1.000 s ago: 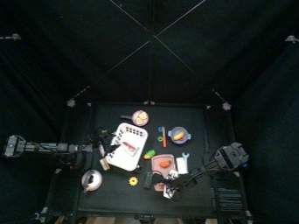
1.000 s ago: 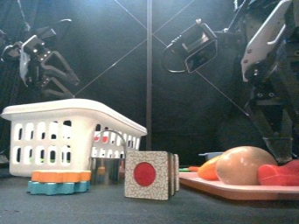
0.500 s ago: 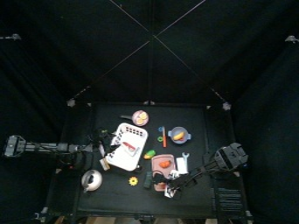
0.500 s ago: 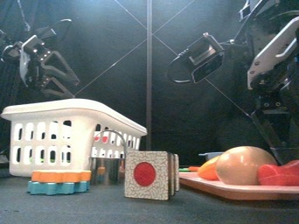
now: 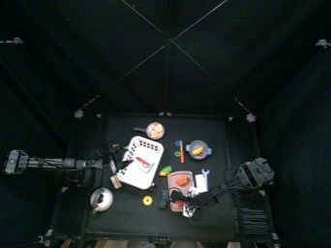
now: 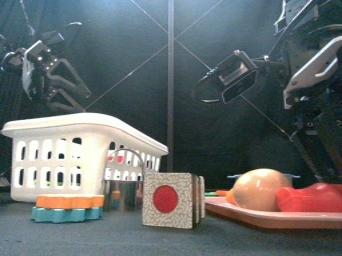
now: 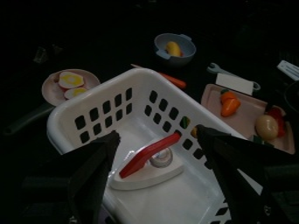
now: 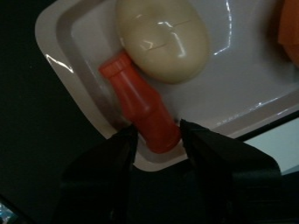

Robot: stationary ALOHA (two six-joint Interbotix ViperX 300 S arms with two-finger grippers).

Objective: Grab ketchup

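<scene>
As right gripper [image 8: 156, 144] grips ketchup [image 8: 138, 103], pink tray [image 8: 70, 61]

From my remote station, the ketchup [image 8: 140, 103] shows nearly whole in the right wrist view, from its cap down to its base end between the right gripper [image 8: 153, 140] jaws. The cream egg-shaped item [image 8: 167, 39] is cut by the picture's upper edge, as is an orange piece [image 8: 288, 19] at the corner. In the front view the pink tray [image 6: 261, 215] runs off the right edge, and whatever sits inside the white basket [image 6: 80, 150] is mostly screened by its slatted wall. From above, the table's objects are small, but I can still identify many of them.
</scene>
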